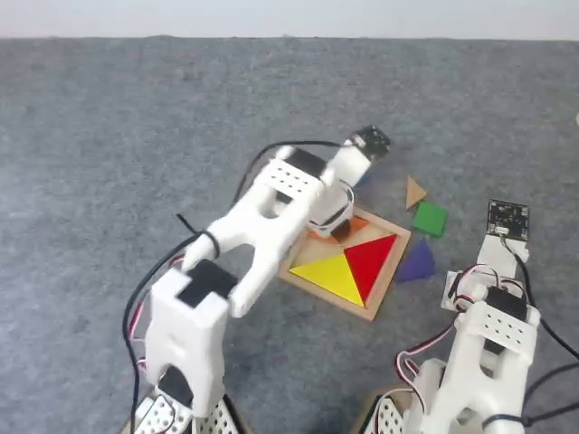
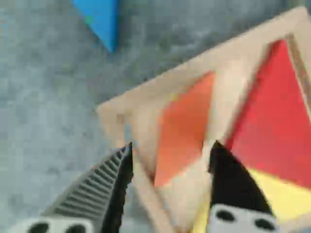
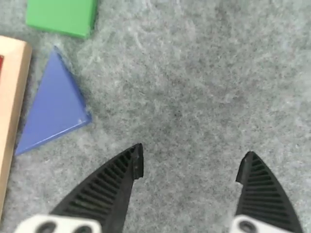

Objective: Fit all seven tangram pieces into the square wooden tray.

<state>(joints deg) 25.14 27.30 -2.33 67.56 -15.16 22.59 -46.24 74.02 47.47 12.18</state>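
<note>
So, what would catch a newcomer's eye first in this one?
The left gripper hangs open over the orange piece in the wooden tray, beside the red piece and yellow piece. On the grey carpet next to the tray lie a green square and a violet triangle, near the open right gripper.

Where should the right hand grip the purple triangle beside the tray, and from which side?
Probably from above: the purple triangle lies flat on the carpet, so only its thin side edges offer grip. Pinch the corner pointing away from the tray, whose rim crowds the opposite edge.
</note>
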